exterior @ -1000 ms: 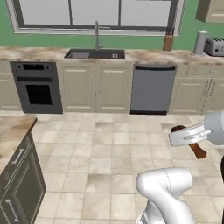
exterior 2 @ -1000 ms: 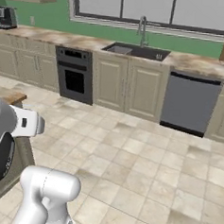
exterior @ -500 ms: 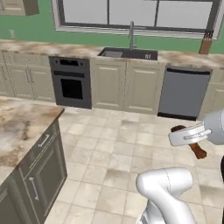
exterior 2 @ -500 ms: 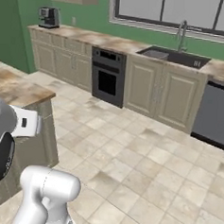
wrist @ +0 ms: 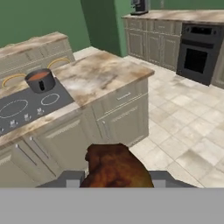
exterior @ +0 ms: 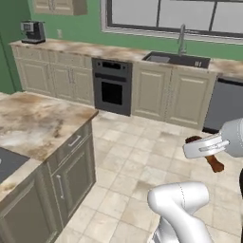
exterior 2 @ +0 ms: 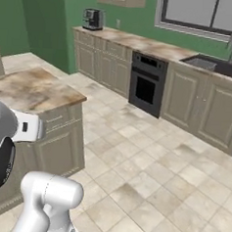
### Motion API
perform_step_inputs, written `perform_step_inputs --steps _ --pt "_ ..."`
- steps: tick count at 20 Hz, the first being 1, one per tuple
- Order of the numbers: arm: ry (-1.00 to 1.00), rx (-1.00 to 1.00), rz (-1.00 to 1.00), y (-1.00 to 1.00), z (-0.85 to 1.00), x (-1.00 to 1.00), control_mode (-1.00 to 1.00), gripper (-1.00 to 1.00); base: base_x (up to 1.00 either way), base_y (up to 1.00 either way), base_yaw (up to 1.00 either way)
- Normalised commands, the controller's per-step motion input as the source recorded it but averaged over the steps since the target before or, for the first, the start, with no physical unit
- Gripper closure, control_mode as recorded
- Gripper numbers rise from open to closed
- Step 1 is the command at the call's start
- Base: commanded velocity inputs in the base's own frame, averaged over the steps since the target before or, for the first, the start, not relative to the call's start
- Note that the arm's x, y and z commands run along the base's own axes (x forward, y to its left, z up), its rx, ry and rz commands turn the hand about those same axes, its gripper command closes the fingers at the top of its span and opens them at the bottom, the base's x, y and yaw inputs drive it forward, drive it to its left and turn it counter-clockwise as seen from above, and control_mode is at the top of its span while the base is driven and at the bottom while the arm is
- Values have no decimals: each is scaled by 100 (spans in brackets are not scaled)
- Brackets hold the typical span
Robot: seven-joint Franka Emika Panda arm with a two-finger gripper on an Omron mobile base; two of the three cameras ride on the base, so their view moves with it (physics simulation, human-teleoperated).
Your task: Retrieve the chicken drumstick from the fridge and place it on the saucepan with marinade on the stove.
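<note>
Across the tiled kitchen floor, seen from the left base camera, the white arm carries the chicken drumstick [exterior: 205, 154], a dark red-brown lump whose end pokes out past the hand at the right edge, well above the tiles. An island worktop [exterior: 38, 123] with a marbled top sits at the near left, and a dark corner of the stove [exterior: 8, 163] shows at its near edge. An oven [exterior: 112, 88] and a sink [exterior: 176, 59] line the far wall.

From the right base camera, the island worktop [exterior 2: 34, 88] lies just beyond the arm's white shoulder, with a coffee machine [exterior 2: 93, 19] on the far counter.

Looking along the hand, the pincer [wrist: 114, 179] is closed on the drumstick [wrist: 114, 168], which bulges up between the two dark tips at the bottom. The saucepan [wrist: 40, 80] stands well apart at the far left on the stove [wrist: 28, 106], its red marinade [wrist: 39, 76] visible inside, black handle pointing toward the camera.

The risk ahead is likely the carry: the meat sticks out beyond the fingers, so a swing could loosen it, or it could clip the worktop edge or tip the small pan.
</note>
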Motion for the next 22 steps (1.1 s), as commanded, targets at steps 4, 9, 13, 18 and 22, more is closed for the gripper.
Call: perform_step_inputs --steps 4,9,13,18,22 --pt "0 0 0 0 0 0 100 100 13 17 37" --pt "0 0 0 0 0 0 100 100 18 19 37" --pt "0 0 0 0 0 0 100 100 25 23 36" --pt "0 0 0 0 0 0 100 100 37 27 36" --pt "0 0 0 0 0 0 100 100 42 29 35"
